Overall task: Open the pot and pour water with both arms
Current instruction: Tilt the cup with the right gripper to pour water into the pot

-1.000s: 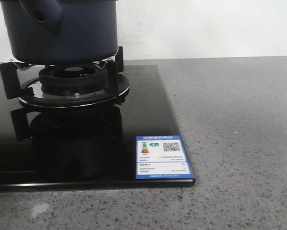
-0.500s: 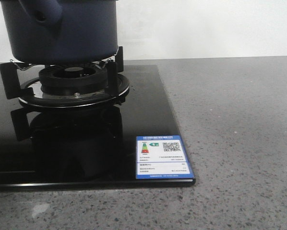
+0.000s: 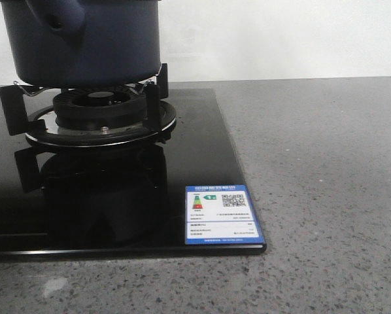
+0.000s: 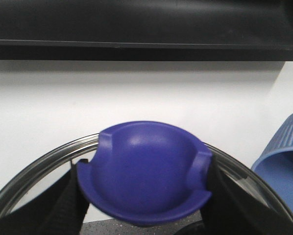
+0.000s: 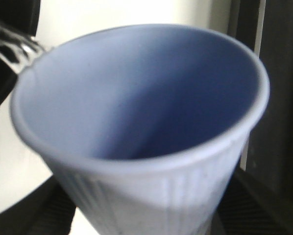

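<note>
Front view: I see the pot [image 3: 84,42], dark navy, matte straight sides, sitting on the black pan supports [image 3: 153,98] of a gas burner [image 3: 97,111]. Its stubby handle stub [image 3: 55,16], same navy, has a round hole and faces the camera. The pot's upper part is cut off by the frame edge. The burner sits in a glossy black glass hob [image 3: 202,150] that mirrors the grate. A blue and white energy label [image 3: 221,214] is stuck at the hob's near right corner. Around it lies a grey speckled stone counter [image 3: 326,170]. I see neither arm in this view.

Left wrist view: the left gripper [image 4: 144,196] is closed on a rounded purple-blue knob [image 4: 144,178], smooth, dome-shaped, with two notched sides where the black fingers [image 4: 65,205] press. The knob belongs to a clear glass lid [image 4: 34,169] with a metal rim curving out on both sides. Behind it is a white wall. A pale blue ribbed cup [image 4: 283,161] shows at the edge of this view, beside the lid.

Right wrist view: the right gripper [image 5: 146,215] clamps the same cup [image 5: 141,127] near its base, black fingers on either side. The cup is thin-walled and flared, with fine vertical ribs outside and a smooth interior. Blurred at the corner, a stream of water runs from the cup's lip.
</note>
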